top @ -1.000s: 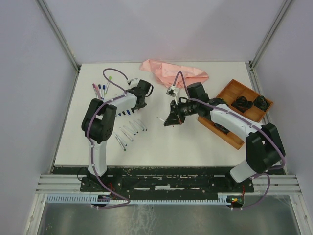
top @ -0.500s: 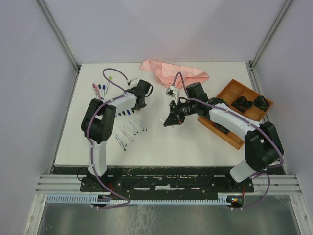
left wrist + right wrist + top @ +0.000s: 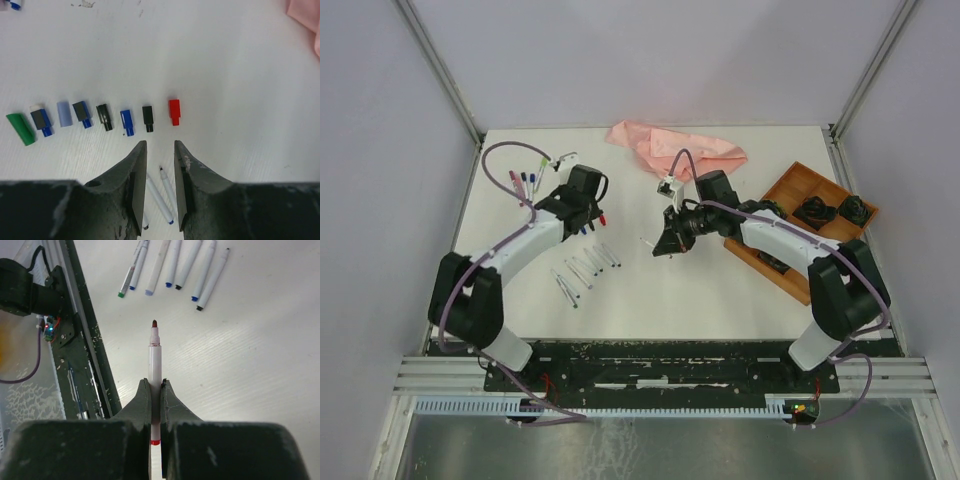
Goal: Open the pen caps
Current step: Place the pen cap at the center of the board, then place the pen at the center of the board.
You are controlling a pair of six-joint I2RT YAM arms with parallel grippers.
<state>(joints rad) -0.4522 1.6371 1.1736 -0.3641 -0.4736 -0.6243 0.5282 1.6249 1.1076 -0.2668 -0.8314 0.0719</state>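
Left arm stretched forward, left gripper (image 3: pixel 160 146) parted, empty, above caps (image 3: pixel 127 120); right gripper (image 3: pixel 156 386) clamps uncapped pen (image 3: pixel 154 355) mid-table.

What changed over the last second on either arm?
The left arm's elbow swung out left, toward the near edge, and the left gripper shifted slightly left. Its jaws stand apart, empty, with the red cap lying just ahead, at the end of the cap row. The right gripper stayed shut on the uncapped pen, barely moving. Nothing else moved.
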